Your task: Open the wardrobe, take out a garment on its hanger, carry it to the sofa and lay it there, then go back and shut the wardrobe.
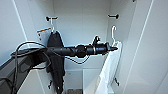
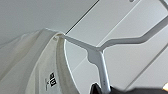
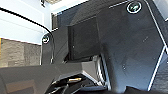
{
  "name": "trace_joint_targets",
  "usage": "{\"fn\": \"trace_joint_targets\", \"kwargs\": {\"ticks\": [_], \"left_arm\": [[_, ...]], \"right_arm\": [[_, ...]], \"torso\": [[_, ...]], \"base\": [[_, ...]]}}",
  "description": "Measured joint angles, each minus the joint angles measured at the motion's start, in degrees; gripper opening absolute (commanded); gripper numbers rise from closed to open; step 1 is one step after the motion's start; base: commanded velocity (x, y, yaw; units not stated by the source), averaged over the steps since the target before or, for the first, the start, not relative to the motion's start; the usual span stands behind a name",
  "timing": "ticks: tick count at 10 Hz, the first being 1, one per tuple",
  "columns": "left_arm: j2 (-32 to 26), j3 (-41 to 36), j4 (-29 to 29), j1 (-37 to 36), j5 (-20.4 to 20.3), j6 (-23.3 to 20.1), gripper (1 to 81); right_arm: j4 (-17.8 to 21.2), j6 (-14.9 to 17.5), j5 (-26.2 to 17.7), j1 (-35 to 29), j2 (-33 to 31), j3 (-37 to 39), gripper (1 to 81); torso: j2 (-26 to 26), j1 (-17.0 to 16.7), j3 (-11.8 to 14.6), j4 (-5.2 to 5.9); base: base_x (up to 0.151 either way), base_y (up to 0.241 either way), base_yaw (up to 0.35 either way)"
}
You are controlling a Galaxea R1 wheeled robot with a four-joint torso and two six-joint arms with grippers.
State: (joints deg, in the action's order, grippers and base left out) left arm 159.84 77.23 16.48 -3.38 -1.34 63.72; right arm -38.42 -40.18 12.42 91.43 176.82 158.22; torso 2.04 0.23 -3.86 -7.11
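The wardrobe [image 1: 80,22] stands open in front of me, white inside. On its right side the garment [image 1: 110,70], a white T-shirt, hangs from the thin white hanger [image 1: 113,32]. The hanger's curved hook sits just below the black wall hook [image 1: 113,16], apart from it. My left arm reaches in from the left, and my left gripper [image 1: 114,48] is shut on the hanger. In the left wrist view the hanger [image 2: 100,57] rises from the gripper [image 2: 101,88], with the garment's collar and label [image 2: 30,65] beside it.
A black T-shirt [image 1: 56,57] hangs from the left wall hook [image 1: 50,18], close under my left arm. The open right door [image 1: 155,50] stands beside the garment. The right wrist view looks at my own dark body panels [image 3: 120,45].
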Motion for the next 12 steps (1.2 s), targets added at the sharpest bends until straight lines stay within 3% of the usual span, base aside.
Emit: {"fn": "trace_joint_targets", "kwargs": {"ticks": [12], "left_arm": [[-4.47,-4.24,0.51,3.45,-2.04,-0.02,1.0]], "right_arm": [[0.00,0.00,0.00,0.18,0.00,0.02,81.1]], "torso": [[0.00,-0.02,0.00,0.00]], "base": [[-0.127,0.000,0.000]]}}
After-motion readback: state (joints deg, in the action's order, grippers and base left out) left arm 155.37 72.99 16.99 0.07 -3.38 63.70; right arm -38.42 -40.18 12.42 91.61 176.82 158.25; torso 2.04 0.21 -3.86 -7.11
